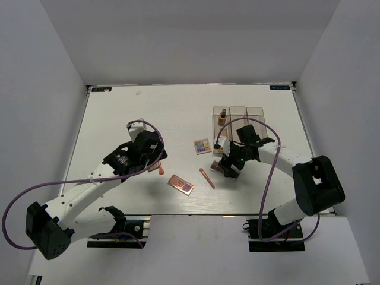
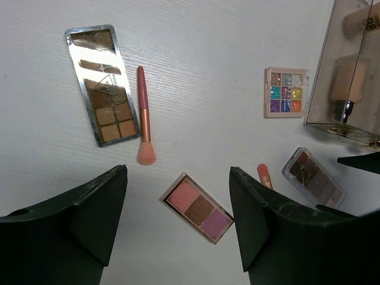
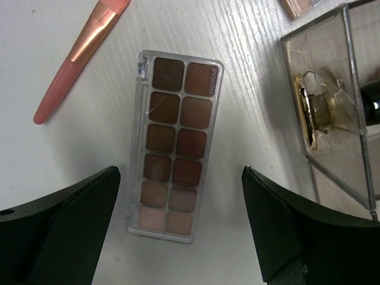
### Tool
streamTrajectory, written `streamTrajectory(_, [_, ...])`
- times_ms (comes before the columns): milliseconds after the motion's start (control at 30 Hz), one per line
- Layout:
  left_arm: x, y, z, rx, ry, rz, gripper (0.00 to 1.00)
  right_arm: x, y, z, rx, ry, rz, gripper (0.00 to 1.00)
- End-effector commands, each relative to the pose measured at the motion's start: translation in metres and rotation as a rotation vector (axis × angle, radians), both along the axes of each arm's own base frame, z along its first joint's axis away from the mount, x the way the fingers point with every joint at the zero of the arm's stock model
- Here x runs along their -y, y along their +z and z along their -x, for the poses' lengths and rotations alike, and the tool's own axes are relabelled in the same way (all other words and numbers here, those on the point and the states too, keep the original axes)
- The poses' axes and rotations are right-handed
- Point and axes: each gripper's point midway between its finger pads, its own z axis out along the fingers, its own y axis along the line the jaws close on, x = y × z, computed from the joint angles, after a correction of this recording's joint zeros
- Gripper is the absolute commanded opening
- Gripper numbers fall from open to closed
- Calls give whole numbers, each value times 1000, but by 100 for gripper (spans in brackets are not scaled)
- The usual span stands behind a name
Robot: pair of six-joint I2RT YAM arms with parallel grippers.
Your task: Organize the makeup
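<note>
**Both claws spread wide, nothing held, makeup loose on the table**

Left wrist: my left gripper (image 2: 178,172) has its fingers well apart with nothing between them. Under the gap a three-pan pink-brown palette (image 2: 199,208) lies flat on the white table (image 2: 208,47). Farther out I see a mirror-lidded brown palette (image 2: 102,83) with a coral-pink brush (image 2: 143,113) just beside it. A multicoloured palette (image 2: 286,92) lies near the clear box (image 2: 350,71). The tip of a second coral-pink stick (image 2: 264,174) lies beside a clear-cased brown palette (image 2: 313,178).

Right wrist: my right gripper (image 3: 181,172) is as wide as it goes and empty. It hangs over the clear-cased brown palette, its fingers on either side and touching nothing. The second coral-pink stick lies apart at upper left, and the box's gold knob (image 3: 314,110) is at right.

Top: every palette and stick lies on the table outside the box. A small brown capped bottle (image 1: 222,117) stands in the compartment farthest left in this view.
</note>
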Motion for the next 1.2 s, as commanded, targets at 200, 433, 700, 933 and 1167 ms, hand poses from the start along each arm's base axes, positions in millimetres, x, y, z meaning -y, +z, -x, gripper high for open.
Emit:
streamTrajectory(200, [-5,-2,1,9,22,7,80,-7,-9,-5,38,-29,35,89])
streamTrajectory(433, [-7,-4,1,5,27,-4,80,-6,-22,0,42,-58,90,89])
streamTrajectory(700, [-10,-12,3,-15,46,-19,80,-5,-32,15,-1,-38,111,70])
streamTrajectory(933, [-10,-18,3,-31,62,-22,80,-11,-27,35,-87,17,66,34])
streamTrajectory(1167, [-13,-20,-7,-45,93,-68,80,-31,18,40,-88,126,-64,20])
